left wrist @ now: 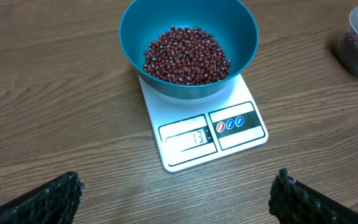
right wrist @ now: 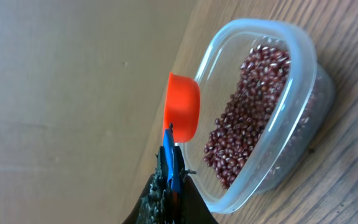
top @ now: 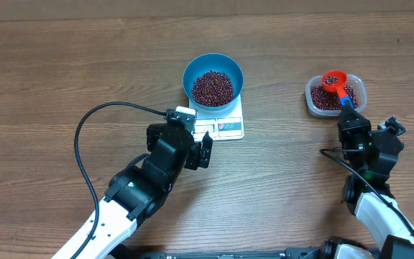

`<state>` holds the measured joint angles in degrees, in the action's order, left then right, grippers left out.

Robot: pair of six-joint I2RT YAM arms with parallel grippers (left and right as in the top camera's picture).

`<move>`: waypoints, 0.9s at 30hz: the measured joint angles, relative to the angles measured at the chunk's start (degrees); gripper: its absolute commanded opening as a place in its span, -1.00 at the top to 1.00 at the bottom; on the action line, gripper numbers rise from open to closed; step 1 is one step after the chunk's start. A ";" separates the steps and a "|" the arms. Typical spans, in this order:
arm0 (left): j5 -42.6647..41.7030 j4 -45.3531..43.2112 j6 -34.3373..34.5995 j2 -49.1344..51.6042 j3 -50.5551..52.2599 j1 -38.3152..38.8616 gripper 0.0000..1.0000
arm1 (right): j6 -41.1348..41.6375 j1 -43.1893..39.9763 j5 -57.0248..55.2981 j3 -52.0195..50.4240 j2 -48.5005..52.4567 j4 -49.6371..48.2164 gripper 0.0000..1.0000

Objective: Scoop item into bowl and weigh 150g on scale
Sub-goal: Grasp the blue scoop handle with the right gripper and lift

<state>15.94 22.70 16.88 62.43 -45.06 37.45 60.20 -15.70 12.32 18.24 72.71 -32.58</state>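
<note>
The right pincer (right wrist: 169,182) sits closest to the lens, its jaws pressed fully together on the blue handle (right wrist: 168,154) of an orange scoop (right wrist: 182,114). The scoop's cup juts out past the fingertips, over a clear plastic tub (right wrist: 303,56) that stands straight ahead of this pincer on the wooden worktop (left wrist: 55,93). From overhead, beans show inside the cup. Whether the cup touches the tub or what lies in it cannot be told.

The left pincer (left wrist: 176,190) stands spread as wide as it goes, its two dark fingertips (left wrist: 67,190) far apart and holding nothing. Directly ahead of it, centred between the fingers and clear of them, lies the white scale (left wrist: 241,134), its display and button edge facing the pincer. The blue bowl (left wrist: 135,31) rests on the far part of the scale, holding a heap of dark red beans (left wrist: 187,55). More of them cover the tub's floor, far off to this pincer's right.
</note>
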 measured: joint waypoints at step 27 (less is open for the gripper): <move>0.00 0.00 -0.02 0.00 0.00 0.00 -0.99 | -8.83 -0.02 8.26 0.81 -0.55 4.61 0.92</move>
<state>15.94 22.70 16.86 62.43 -45.06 37.45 51.37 -15.73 20.58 19.05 72.16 -27.97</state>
